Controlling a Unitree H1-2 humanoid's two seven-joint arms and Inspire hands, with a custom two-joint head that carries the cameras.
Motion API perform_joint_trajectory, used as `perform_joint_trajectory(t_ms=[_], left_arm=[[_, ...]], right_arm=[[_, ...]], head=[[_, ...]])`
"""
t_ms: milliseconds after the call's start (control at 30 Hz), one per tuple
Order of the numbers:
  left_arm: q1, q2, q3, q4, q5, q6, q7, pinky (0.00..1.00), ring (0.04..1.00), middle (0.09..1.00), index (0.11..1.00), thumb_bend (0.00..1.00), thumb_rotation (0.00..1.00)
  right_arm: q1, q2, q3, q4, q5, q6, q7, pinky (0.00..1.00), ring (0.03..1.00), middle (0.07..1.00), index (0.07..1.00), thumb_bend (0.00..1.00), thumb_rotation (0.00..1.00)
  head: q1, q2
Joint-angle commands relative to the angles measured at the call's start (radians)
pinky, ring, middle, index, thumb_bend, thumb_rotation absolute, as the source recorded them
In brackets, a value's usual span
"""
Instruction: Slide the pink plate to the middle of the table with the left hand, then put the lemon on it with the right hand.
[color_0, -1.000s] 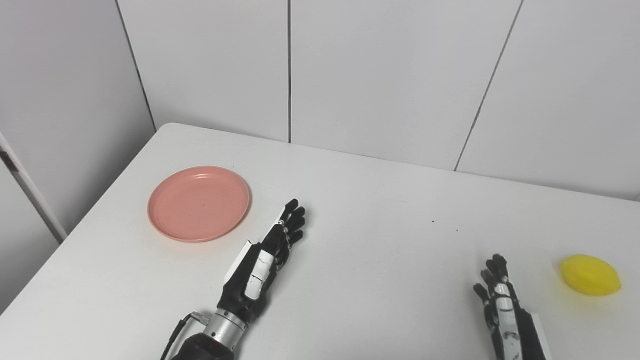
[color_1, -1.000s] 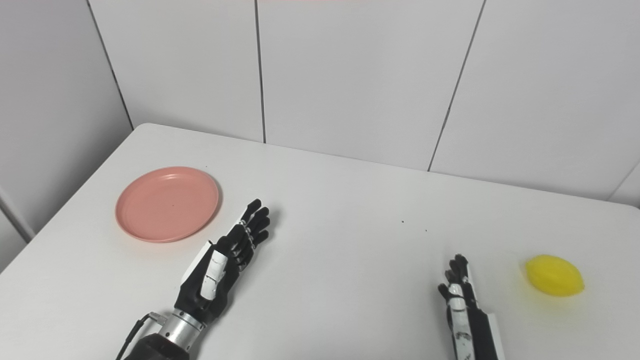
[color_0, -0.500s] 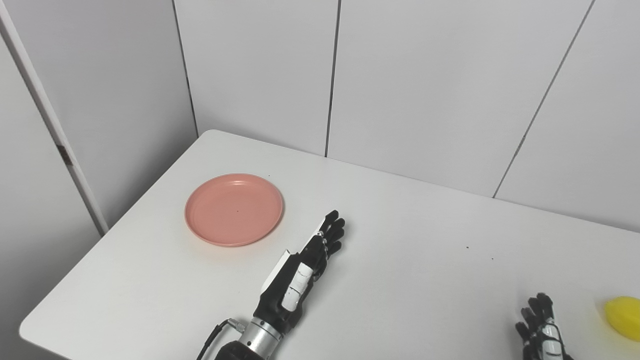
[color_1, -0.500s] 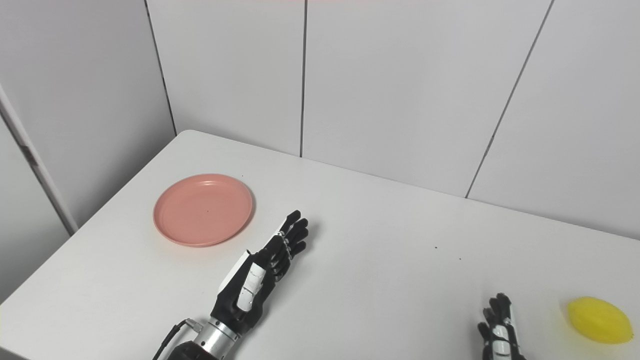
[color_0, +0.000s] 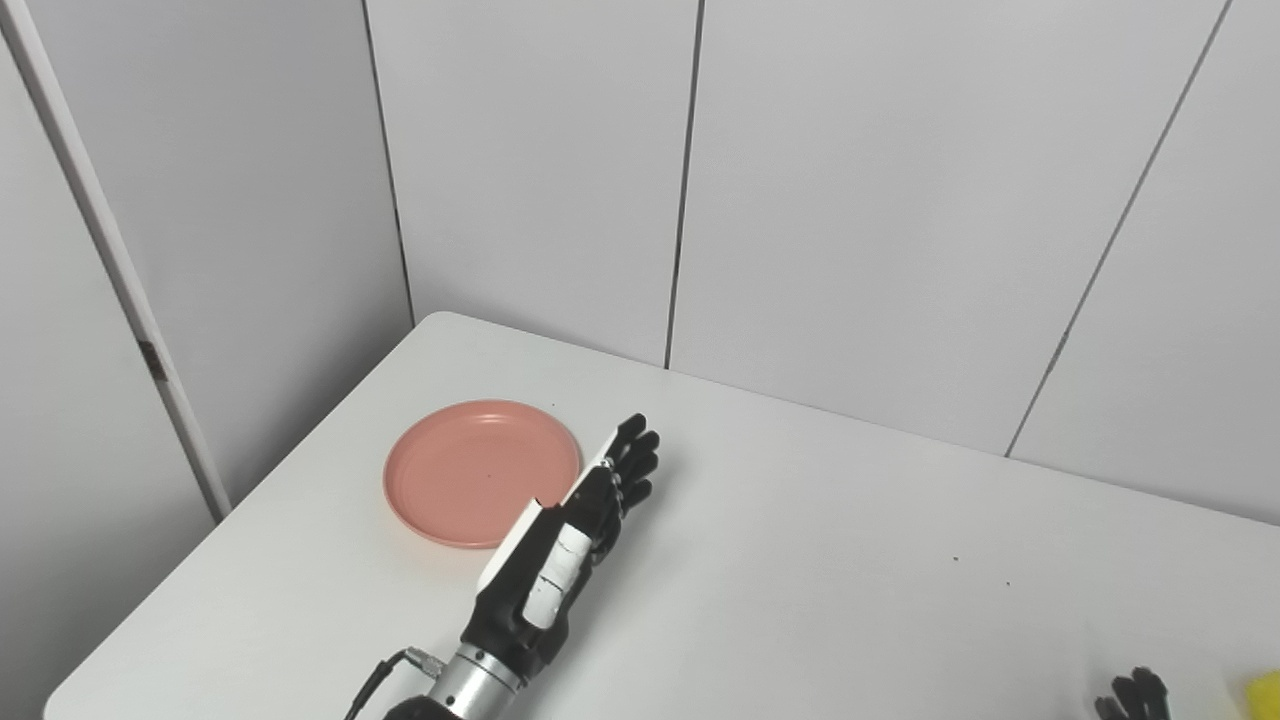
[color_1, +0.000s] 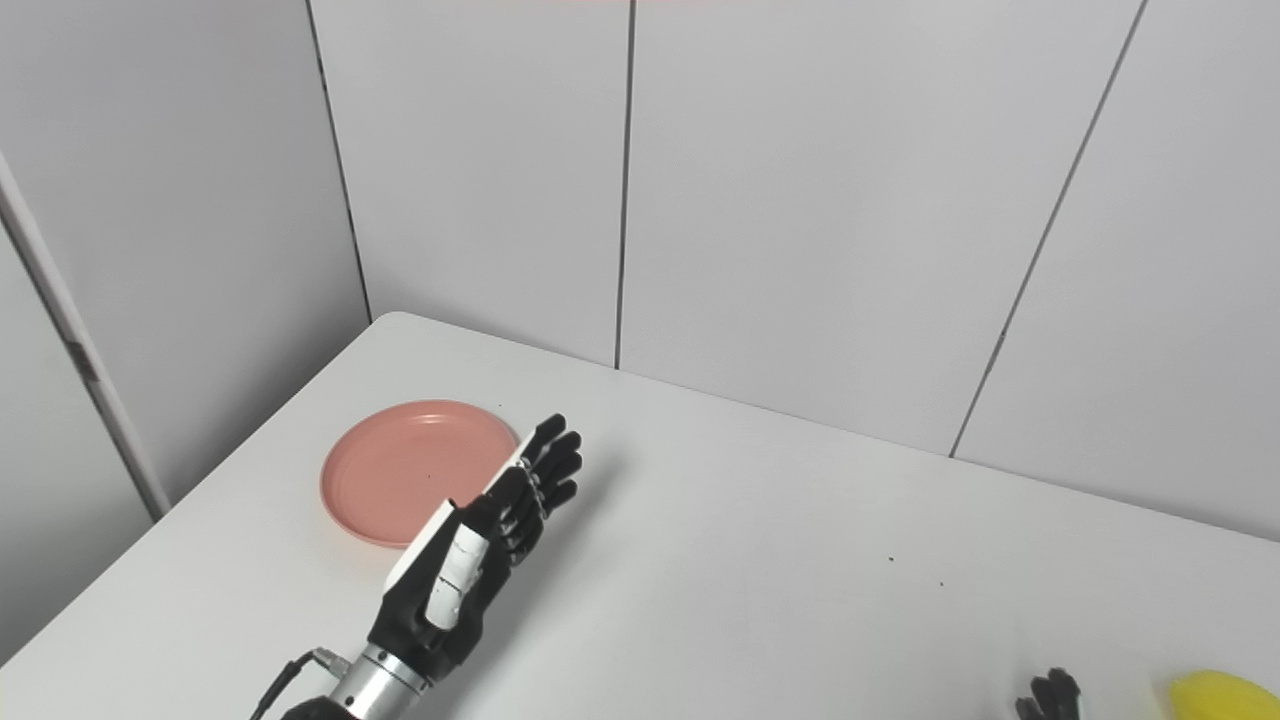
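The first step is in hand: the left hand (color_0: 560, 545) hangs just beside the right rim of the pink plate (color_0: 470, 470), with its fingers straight and held side by side, holding nothing. In both views it overlaps the plate's lower right edge, but I cannot tell if it touches it. The plate lies at the left centre of the frame, near the tabletop's (color_0: 800, 560) left edge, so I judge it is not yet in the middle.

Next, the hand should get behind the plate's far left side, or press on it, and pull it toward the right.

There is one plate and one lemon (color_1: 1225, 698), which shows only partly in the lower right corner. Of the right hand (color_1: 1050, 695) only fingertips are visible at the bottom edge, near the lemon; whether they are spread or closed, I cannot tell.
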Motion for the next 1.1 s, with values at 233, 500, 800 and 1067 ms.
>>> perform_joint_trajectory(t_ms=[233,500,800,1067], left_arm=[[-0.096,0.088,0.113,0.039,0.001,-0.059,0.031,0.92,0.927,0.931,0.926,0.81,1.00],[-0.191,0.156,0.188,0.066,0.019,0.017,0.075,0.92,0.909,0.906,0.917,0.78,1.00],[-0.259,0.247,0.256,0.289,0.034,-0.051,0.090,0.91,0.897,0.908,0.908,0.84,1.00],[-0.327,0.326,0.279,0.496,0.011,-0.135,0.072,0.92,0.907,0.907,0.913,0.81,1.00]], right_arm=[[-0.018,-0.006,-0.013,-0.023,0.031,0.005,0.004,1.00,1.000,1.000,1.000,0.70,0.92],[-0.017,-0.005,-0.015,-0.028,0.036,0.029,-0.001,1.00,1.000,1.000,1.000,0.73,0.92],[-0.013,-0.005,-0.009,-0.023,0.034,0.010,0.007,1.00,1.000,1.000,1.000,0.71,0.94],[-0.008,-0.008,-0.011,-0.030,0.037,0.015,0.009,1.00,1.000,1.000,1.000,0.72,0.93]], head=[[0.010,-0.003],[0.011,0.000],[0.009,0.003],[0.012,0.011]])
